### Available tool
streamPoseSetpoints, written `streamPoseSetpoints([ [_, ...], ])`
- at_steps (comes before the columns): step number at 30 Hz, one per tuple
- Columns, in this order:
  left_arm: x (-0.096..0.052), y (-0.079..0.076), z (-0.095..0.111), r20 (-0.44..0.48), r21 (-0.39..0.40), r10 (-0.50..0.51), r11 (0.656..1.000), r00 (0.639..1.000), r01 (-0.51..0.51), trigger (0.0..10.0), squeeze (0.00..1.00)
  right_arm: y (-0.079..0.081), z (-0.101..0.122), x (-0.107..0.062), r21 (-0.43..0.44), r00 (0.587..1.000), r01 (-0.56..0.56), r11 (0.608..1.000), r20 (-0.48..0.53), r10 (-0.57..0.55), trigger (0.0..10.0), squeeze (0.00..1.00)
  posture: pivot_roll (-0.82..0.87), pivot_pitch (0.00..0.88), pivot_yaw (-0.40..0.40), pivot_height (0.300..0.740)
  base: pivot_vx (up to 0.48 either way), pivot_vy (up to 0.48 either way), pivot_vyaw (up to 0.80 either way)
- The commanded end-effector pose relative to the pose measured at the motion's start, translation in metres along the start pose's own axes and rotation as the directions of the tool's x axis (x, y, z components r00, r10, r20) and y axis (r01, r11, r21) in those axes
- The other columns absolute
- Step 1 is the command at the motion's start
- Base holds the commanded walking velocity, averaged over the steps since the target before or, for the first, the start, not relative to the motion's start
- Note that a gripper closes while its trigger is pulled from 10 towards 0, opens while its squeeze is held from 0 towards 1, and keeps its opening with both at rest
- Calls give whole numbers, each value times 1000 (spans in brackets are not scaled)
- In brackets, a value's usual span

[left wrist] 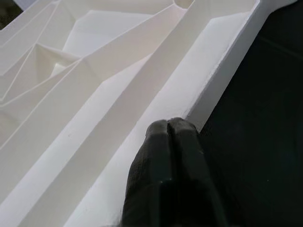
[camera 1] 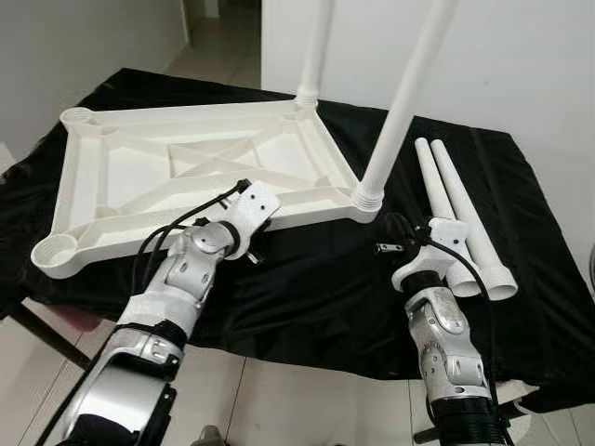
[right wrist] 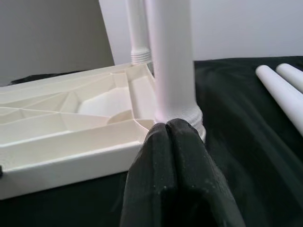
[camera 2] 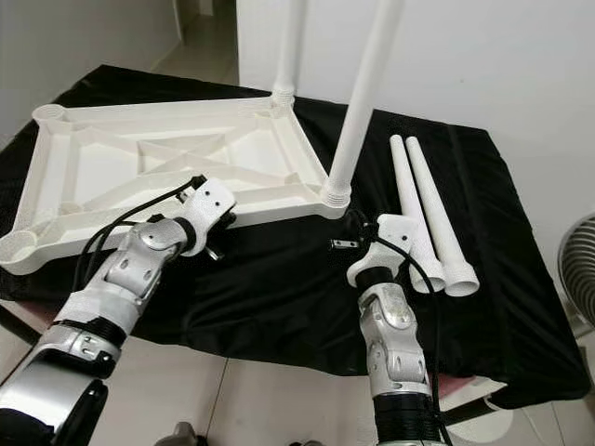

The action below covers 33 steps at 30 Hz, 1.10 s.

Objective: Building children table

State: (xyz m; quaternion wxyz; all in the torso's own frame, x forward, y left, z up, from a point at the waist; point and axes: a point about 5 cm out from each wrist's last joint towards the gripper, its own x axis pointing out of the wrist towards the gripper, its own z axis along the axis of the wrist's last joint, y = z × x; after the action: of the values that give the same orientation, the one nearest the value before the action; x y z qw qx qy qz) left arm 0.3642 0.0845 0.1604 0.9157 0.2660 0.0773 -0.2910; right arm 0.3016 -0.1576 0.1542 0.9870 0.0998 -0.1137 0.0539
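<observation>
The white plastic tabletop (camera 1: 88,186) lies upside down on a black cloth. Two white legs stand upright in its right-hand corners, one at the near corner (camera 1: 404,102) and one at the far corner (camera 1: 314,46). Two loose legs (camera 1: 465,214) lie side by side on the cloth to the right. My left gripper (left wrist: 168,124) is shut with nothing in it, and its tips rest on the tabletop's near rim (left wrist: 222,61). My right gripper (right wrist: 166,125) is also shut and holds nothing, pointing at the base of the near upright leg (right wrist: 173,71), close to its collar.
The two left corner sockets (camera 1: 51,251) (camera 1: 79,116) hold no legs. The black cloth (camera 1: 316,297) covers the work table, whose front edge runs just under my forearms. A white wall stands behind. A fan (camera 2: 581,269) is at the far right.
</observation>
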Motion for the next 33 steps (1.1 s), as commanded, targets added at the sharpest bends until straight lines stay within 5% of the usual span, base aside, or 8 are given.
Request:
streamPoseSetpoints([
  [1,4,-7,6,9,-1,-4,1000,1000,4,0,0,-3,-3,-1,-8,1000,9,1000,-10,-10,10000,0,102,47,-49,740,0,0,0],
  [3,4,-8,6,11,-2,-7,1000,1000,7,0,0,-3,-3,-1,-8,1000,9,1000,-10,-9,10000,0,102,47,-49,740,0,0,0],
  [4,5,-9,6,8,12,-19,1000,1000,19,7686,0,-3,-3,0,-9,1000,8,1000,-10,-8,10000,0,103,48,-50,740,0,0,0],
  [8,4,-1,7,10,-12,-31,999,999,31,10000,0,-4,-3,0,-15,1000,6,1000,-12,-6,10000,0,106,52,-50,740,0,0,0],
  [9,3,3,7,11,-17,-36,999,999,36,10000,1000,-4,-3,0,-15,1000,6,1000,-12,-6,10000,0,108,55,-47,740,0,0,0],
  [20,0,26,10,-1,48,-56,997,998,56,10000,1000,1,-6,-6,-22,999,-25,999,-24,24,10000,0,112,63,-41,740,0,0,0],
  [21,0,28,8,-16,66,-69,995,997,70,10000,0,2,-8,-9,-21,999,-32,999,-33,31,10000,0,108,69,-40,740,0,0,0],
  [33,2,22,1,-42,50,-275,960,960,277,10000,0,4,-14,-23,-21,996,-50,999,-72,49,10000,0,96,66,-36,740,0,0,0],
])
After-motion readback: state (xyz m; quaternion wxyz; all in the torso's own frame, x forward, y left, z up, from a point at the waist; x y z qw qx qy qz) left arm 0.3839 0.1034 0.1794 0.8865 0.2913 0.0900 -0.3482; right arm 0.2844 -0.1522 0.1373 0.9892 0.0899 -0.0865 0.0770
